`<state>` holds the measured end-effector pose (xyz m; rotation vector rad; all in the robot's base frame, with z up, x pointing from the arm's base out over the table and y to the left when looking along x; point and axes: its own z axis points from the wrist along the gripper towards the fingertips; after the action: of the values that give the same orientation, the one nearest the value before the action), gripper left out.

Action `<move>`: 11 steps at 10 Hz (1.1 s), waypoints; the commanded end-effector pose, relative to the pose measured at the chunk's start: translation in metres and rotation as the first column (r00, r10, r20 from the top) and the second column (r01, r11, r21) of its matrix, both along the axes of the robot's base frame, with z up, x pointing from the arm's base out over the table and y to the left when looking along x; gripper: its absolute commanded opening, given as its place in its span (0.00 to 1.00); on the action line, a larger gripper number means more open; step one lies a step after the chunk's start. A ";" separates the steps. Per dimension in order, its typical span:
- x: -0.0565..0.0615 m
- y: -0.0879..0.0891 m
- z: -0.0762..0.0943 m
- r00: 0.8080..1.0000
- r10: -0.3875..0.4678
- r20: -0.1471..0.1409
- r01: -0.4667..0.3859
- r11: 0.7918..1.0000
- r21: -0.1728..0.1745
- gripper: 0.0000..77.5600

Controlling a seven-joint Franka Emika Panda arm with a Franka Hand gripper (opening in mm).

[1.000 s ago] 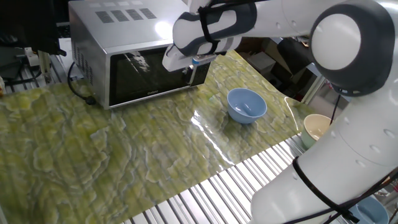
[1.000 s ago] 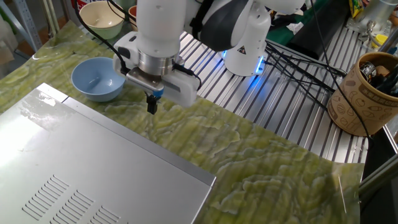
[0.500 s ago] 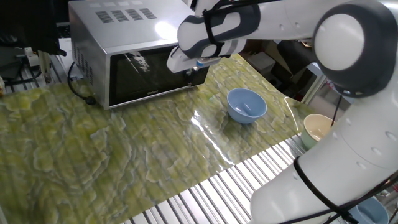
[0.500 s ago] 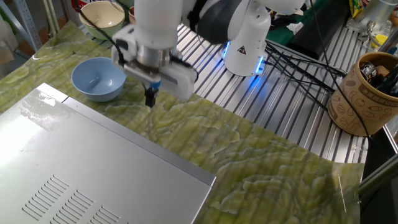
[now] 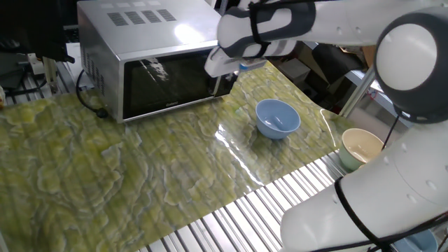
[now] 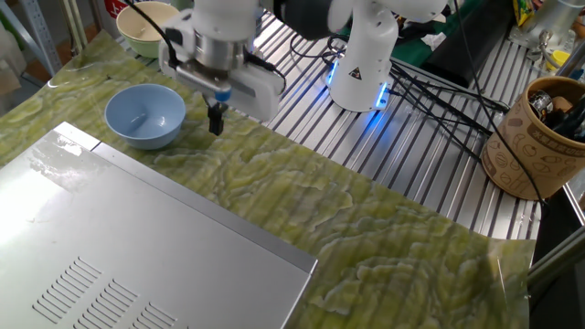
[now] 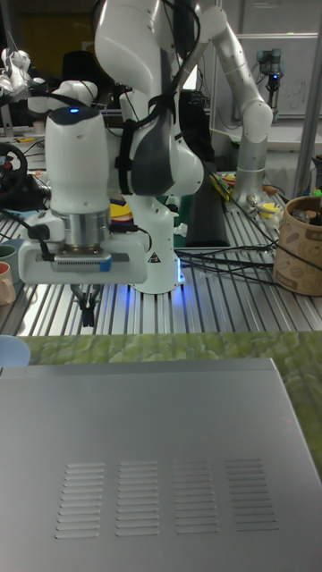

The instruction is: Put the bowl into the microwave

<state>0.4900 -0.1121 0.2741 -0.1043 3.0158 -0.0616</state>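
Bowl (image 5: 278, 117) was small, round, glossy light blue, paler inside, empty and upright on the green surface (image 5: 140, 175). It sat just beside and below the hand (image 6: 216, 120), not touching. Hand hovered with fingers nearly together, holding nothing. Microwave (image 5: 150, 59) stood on the hand's other side, its dark glass door closed.
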 end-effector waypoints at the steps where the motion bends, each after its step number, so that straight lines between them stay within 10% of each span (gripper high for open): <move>1: 0.001 -0.004 0.002 0.997 -0.017 0.077 0.017 1.000 0.004 0.00; 11: 0.020 -0.032 0.000 0.995 -0.008 0.096 0.010 1.000 -0.024 0.00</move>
<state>0.5076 -0.1428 0.2733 -0.1064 2.9265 -0.0661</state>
